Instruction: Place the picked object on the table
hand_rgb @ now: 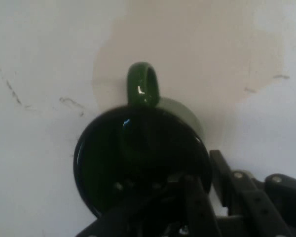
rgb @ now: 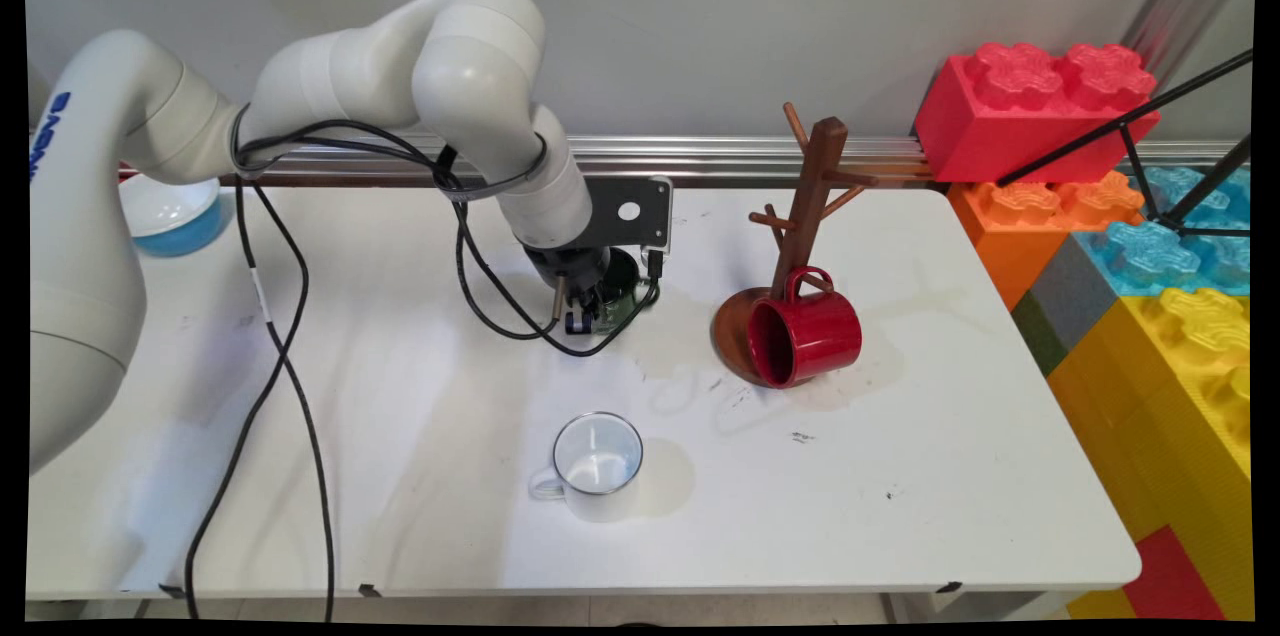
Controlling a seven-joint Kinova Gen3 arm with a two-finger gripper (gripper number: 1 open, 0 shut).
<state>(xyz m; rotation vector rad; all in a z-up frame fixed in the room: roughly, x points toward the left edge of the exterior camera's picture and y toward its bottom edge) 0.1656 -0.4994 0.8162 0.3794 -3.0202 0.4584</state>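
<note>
Down low, finding the gripper (rgb: 588,316) (hand_rgb: 212,190) right at the green mug (rgb: 628,281) (hand_rgb: 138,158), its black linkage crossing the mug's near rim in the hand view. The gripper stands shut; cannot tell whether it has hold of the mug; too much dark on dark there. Looking straight into the green mug's black inside from the hand camera, with its green handle (hand_rgb: 143,85) sticking out past the far rim. Standing on the white table (rgb: 900,476), by the look of it, in a pale tan shadow (hand_rgb: 187,49) that falls around the mug.

Off to the picture's right of the green mug, well apart: a brown wooden mug tree (rgb: 812,186), upright on its round base. Hanging from a branch of that tree, a red mug (rgb: 805,338), mouth turned toward the green mug, handle up against the trunk.

Nearer the camera than the green mug, and clear of it: a white enamel mug (rgb: 597,464), upright, dark-rimmed, handle pointing to the picture's left.

Far to the picture's left of the green mug, partly behind the arm — a blue bowl (rgb: 172,216) with a white inside.

Trailing from the arm to the left of the green mug, black cables (rgb: 290,366), looping down over the table's near edge.

Beyond the mug tree, much farther right of the green mug: big toy bricks (rgb: 1040,106) — red, orange, blue, yellow — stacked beside the table.
</note>
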